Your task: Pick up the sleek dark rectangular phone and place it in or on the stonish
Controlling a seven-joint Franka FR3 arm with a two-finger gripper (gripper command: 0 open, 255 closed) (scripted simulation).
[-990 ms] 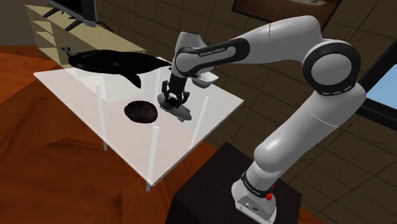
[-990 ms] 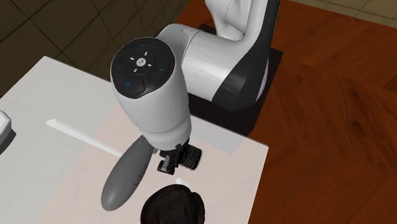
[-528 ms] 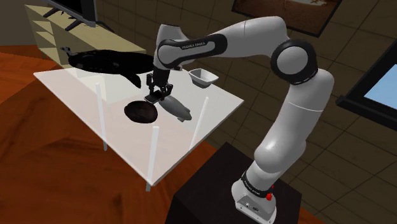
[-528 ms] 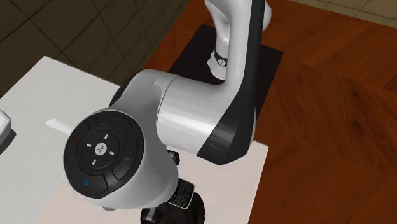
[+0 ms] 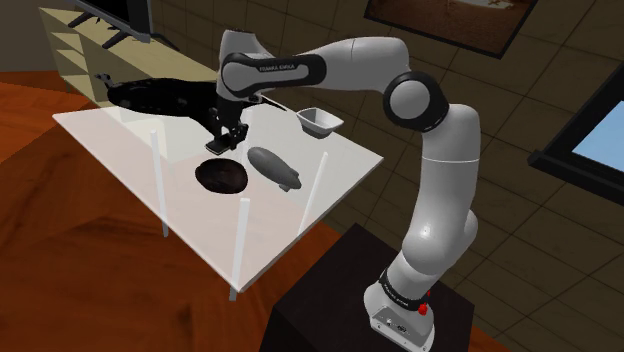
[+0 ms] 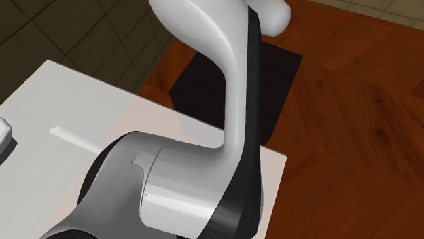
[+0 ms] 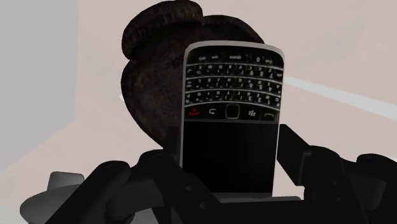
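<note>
Tool (image 5: 226, 138) clamped on phone (image 7: 232, 121). Within 0.5 s, arm swung from over grey blimp (image 5: 275, 168) to just above dark stone-like lump (image 5: 222, 177) on counter (image 5: 115, 135). Transport approx. complete; 1 step remained: lower, release.

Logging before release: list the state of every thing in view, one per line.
tool: shut on the phone
phone: clasped, off the table, over the dark stone
dark stone: resting on the table, bare
grey blimp: lying on the table
white bowl: upright
</note>
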